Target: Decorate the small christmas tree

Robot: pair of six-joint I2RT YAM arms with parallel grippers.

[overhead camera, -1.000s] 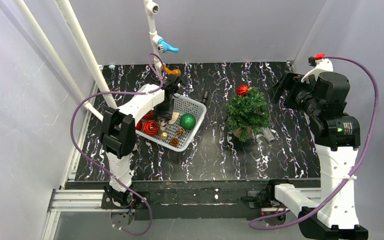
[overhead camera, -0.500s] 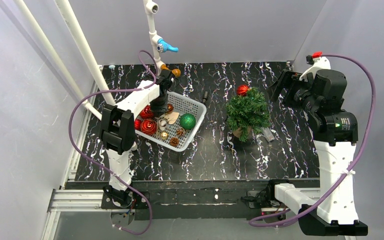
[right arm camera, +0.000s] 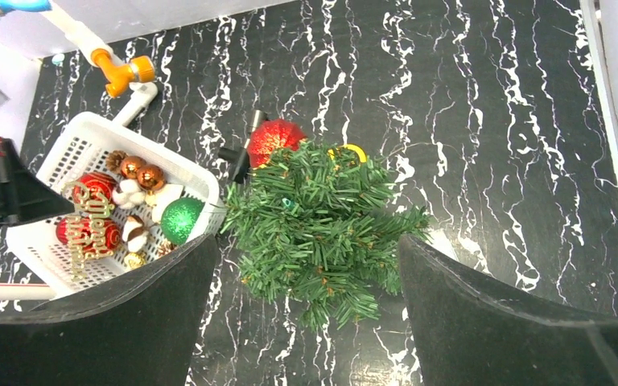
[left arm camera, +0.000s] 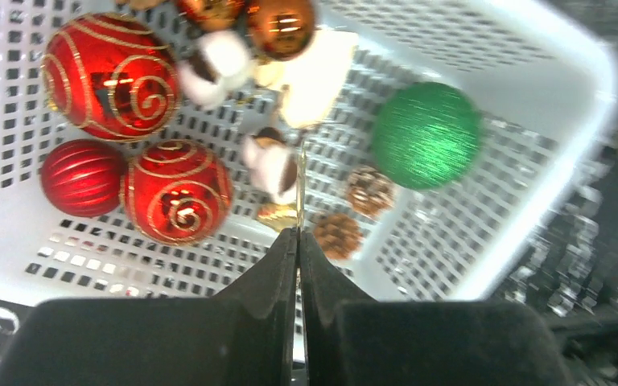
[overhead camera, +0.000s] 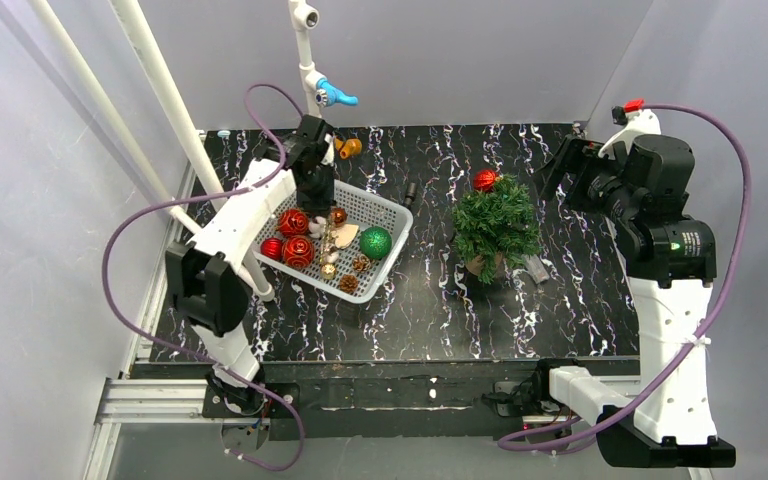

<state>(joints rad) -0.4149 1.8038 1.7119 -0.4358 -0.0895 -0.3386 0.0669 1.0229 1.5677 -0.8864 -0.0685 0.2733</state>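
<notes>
Left fingers (left arm camera: 278, 277) pinch a gold ornament (right arm camera: 87, 225), lettering hard to read; right fingers (right arm camera: 137, 322) spread over the small christmas tree (right arm camera: 322, 225)

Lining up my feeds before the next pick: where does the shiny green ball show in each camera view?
Top external: green ball left of centre, in the basket's side nearest the small christmas tree.
Left wrist: green ball upper right of centre.
Right wrist: green ball left of centre, just left of the tree.
Shared landmark: the white basket holding it, seen in all three views.
</notes>
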